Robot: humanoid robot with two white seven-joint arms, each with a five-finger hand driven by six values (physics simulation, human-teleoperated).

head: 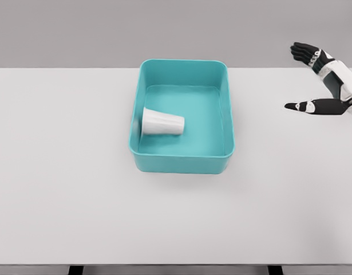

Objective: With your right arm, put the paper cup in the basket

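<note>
We are looking at what seems to be the closing step of the job. The paper cup [162,122] is lying on its side inside the teal basket [228,109], toward the left wall, with its wide mouth facing left and its narrow base pointing right. It is resting on the basket floor and nothing is touching it.

Our right hand [317,80] is hanging at the far right of the scene, well apart from the basket and above the table [61,172]. Its fingers [304,52] are spread and relaxed, with the thumb pointing left below them, and they are holding nothing. Our left arm is not showing anywhere in the view.

Judging from how things lie, we are taking the placing as done: the cup is in the basket and the hand is clear of it. What is left, as we read it, is only to bring the right arm to a resting pose, away from the basket, so that nothing nudges the rim or tips the cup out. The cup could roll a little on its side, but the walls are enclosing it all around.
</note>
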